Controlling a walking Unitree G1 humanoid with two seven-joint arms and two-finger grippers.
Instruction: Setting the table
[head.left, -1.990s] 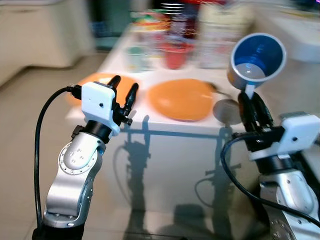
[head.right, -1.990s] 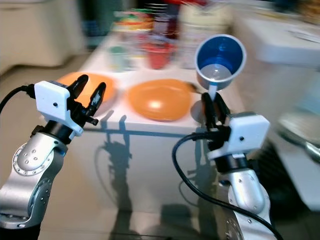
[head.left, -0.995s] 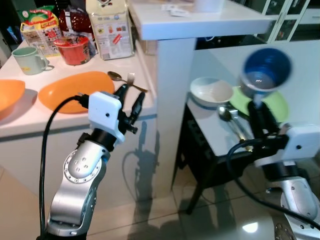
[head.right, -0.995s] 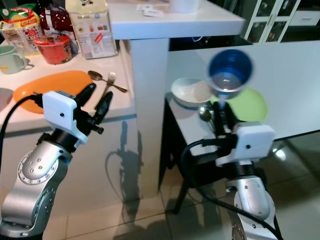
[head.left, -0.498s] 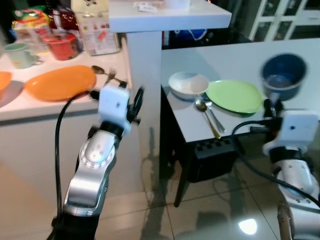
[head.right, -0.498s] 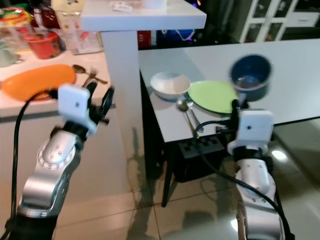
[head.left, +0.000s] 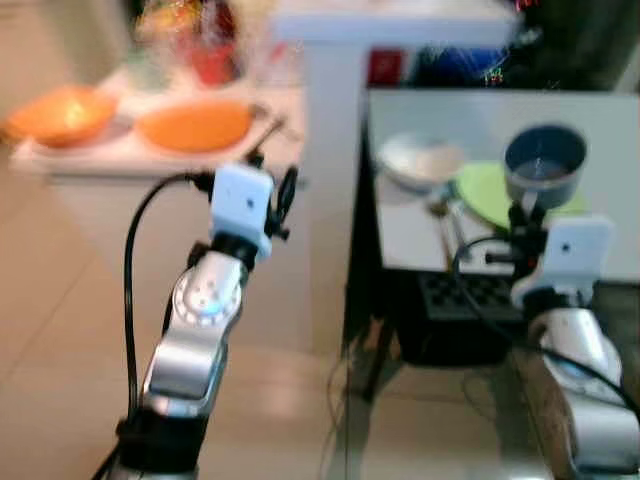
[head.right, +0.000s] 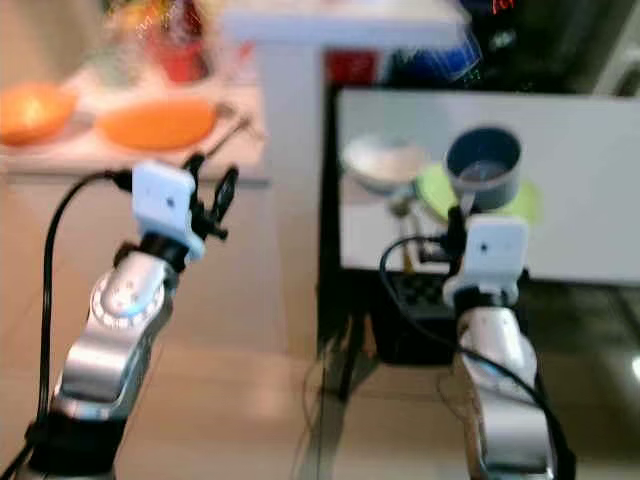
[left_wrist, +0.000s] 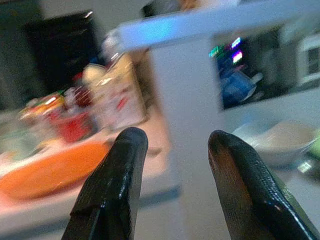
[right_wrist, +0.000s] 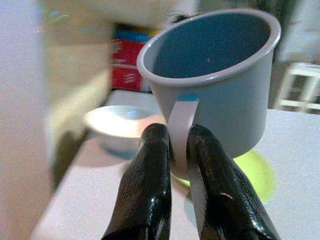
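Right wrist view shows the right pincer (right_wrist: 174, 150) clamped on the handle of the blue mug (right_wrist: 215, 75), held in the air; beyond it lie the white bowl (right_wrist: 122, 122) and the green plate (right_wrist: 255, 172); compared with half a second ago, the whole scene is shifted and more blurred; the left pincer (left_wrist: 172, 155) stays wide and holds nothing, with the orange plate (left_wrist: 45, 170) behind it.
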